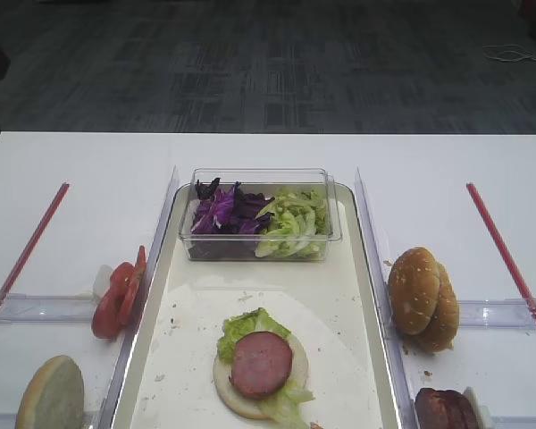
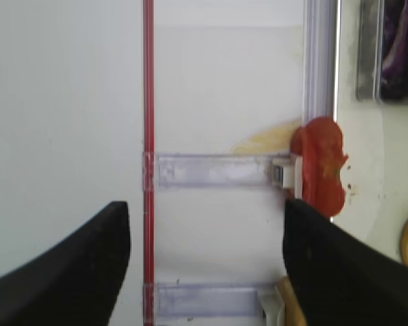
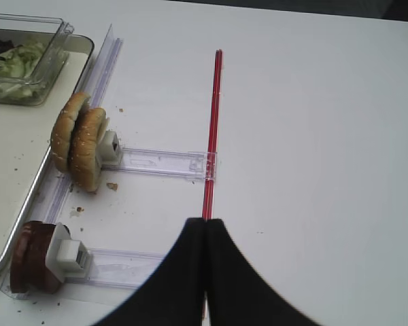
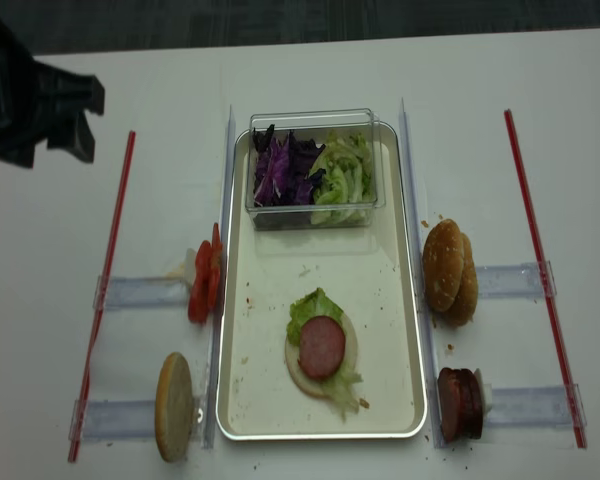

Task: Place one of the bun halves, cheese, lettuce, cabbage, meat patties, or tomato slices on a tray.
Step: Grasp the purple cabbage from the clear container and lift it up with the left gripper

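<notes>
The tray [image 1: 339, 295] lies mid-table and carries a bun half [image 1: 295, 356] topped with lettuce [image 1: 241, 326] and a meat patty [image 1: 261, 364]. Left of the tray, tomato slices [image 1: 118, 293] stand on edge in a clear holder, and another bun half [image 1: 52, 393] stands nearer the front. Two bun halves [image 1: 422, 298] and meat patties [image 1: 445, 409] stand to the right. My left gripper [image 2: 207, 224] is open and empty above the table, with the tomato slices [image 2: 321, 166] by its right finger. My right gripper [image 3: 205, 224] is shut on nothing, right of the buns [image 3: 78, 139].
A clear plastic box [image 1: 335, 234] at the tray's far end holds purple cabbage [image 1: 223, 210] and loose lettuce [image 1: 295, 223]. Red strips [image 1: 31, 246] [image 1: 509, 255] run along both sides, joined to clear rails [image 1: 45, 308]. The left arm [image 4: 40, 100] hangs over the far left.
</notes>
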`<action>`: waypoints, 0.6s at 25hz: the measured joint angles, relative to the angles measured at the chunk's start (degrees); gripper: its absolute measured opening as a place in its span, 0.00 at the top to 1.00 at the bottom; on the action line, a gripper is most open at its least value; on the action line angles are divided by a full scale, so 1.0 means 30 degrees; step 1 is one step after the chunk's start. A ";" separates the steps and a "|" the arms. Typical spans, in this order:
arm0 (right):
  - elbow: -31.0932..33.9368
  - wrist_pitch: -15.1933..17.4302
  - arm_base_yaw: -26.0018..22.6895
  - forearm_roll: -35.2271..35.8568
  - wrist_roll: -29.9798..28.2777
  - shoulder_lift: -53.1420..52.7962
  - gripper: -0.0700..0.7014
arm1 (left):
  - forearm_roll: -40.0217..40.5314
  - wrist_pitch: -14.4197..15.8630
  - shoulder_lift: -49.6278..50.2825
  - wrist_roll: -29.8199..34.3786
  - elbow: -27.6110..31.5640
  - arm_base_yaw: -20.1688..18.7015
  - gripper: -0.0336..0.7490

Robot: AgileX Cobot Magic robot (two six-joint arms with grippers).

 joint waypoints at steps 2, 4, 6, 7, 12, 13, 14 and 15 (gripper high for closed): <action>0.0000 0.0000 0.0000 0.0000 0.0000 0.0000 0.90 | 0.0000 0.0000 0.1206 0.0035 -0.1438 0.0000 0.34; 0.0000 0.0000 0.0000 0.0000 0.0000 0.0000 0.90 | 0.0000 -0.0036 0.2429 0.0109 -0.2822 0.0000 0.34; 0.0000 0.0000 0.0000 0.0000 0.0000 0.0000 0.90 | 0.0000 -0.0036 0.3457 0.0231 -0.3874 0.0000 0.34; 0.0000 0.0000 0.0000 0.0000 0.0000 0.0000 0.90 | 0.0000 -0.0036 0.4003 0.0278 -0.4392 0.0000 0.34; 0.0000 0.0000 0.0000 0.0000 0.0000 0.0000 0.90 | 0.0000 -0.0036 0.6607 0.0356 -0.6324 0.0000 0.34; 0.0000 0.0000 0.0000 0.0000 0.0000 0.0000 0.90 | 0.0000 -0.0036 0.7005 0.0402 -0.6596 0.0000 0.34; 0.0000 0.0000 0.0000 0.0000 0.0000 0.0000 0.90 | 0.0000 -0.0036 0.7425 0.0402 -0.6759 0.0000 0.34; 0.0000 0.0000 0.0000 0.0000 0.0000 0.0000 0.90 | 0.0000 -0.0082 0.7710 0.0445 -0.6919 0.0000 0.34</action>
